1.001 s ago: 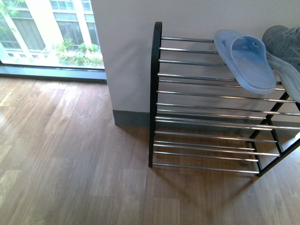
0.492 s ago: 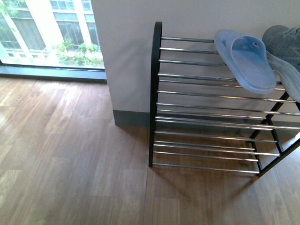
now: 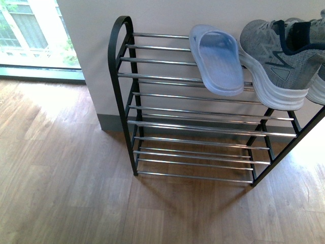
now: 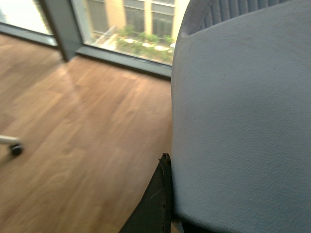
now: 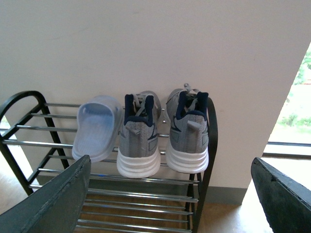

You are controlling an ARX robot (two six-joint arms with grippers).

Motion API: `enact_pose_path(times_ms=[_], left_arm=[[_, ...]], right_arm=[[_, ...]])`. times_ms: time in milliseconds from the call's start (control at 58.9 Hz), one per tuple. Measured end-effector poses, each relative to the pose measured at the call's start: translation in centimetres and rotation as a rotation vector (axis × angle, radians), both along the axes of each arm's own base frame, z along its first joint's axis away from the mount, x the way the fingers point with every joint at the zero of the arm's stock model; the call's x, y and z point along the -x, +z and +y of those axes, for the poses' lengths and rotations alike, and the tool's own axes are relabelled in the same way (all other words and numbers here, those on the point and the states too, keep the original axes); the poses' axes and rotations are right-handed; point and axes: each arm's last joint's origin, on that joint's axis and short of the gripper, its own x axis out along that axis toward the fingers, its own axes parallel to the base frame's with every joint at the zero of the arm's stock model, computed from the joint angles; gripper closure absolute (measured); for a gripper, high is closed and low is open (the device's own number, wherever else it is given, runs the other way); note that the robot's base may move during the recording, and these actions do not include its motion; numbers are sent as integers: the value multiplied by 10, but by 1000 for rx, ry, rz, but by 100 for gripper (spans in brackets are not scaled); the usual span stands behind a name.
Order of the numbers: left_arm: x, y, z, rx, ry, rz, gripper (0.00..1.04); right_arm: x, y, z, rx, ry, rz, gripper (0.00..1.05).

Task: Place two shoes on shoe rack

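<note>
The shoe rack is a black frame with silver rods, standing against a white wall. On its top tier lie one pale blue slide and, beside it, two grey sneakers with white soles; the front view shows one sneaker fully. A second pale blue slide fills the left wrist view, and my left gripper is shut on it, with one black finger showing along its edge. My right gripper hangs open in front of the rack, nothing between its fingers.
Wooden floor spreads to the left of and in front of the rack. A window reaches the floor at the far left. The rack's top tier has bare rods left of the slide. A chair caster shows in the left wrist view.
The front view has swung to the right: the rack now sits further left in the picture and a grey sneaker shows in full. The shoes on the rack have not moved.
</note>
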Motion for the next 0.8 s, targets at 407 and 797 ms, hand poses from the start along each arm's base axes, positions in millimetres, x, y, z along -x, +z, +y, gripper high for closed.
enact_pose_path(times_ms=[407, 797], left_arm=[[-181, 1, -74, -200, -208, 265, 103], [-276, -11, -137, -283, -317, 349, 103]], right_arm=[[0, 0, 0, 0, 0, 0, 9], [0, 0, 0, 0, 0, 0, 9]])
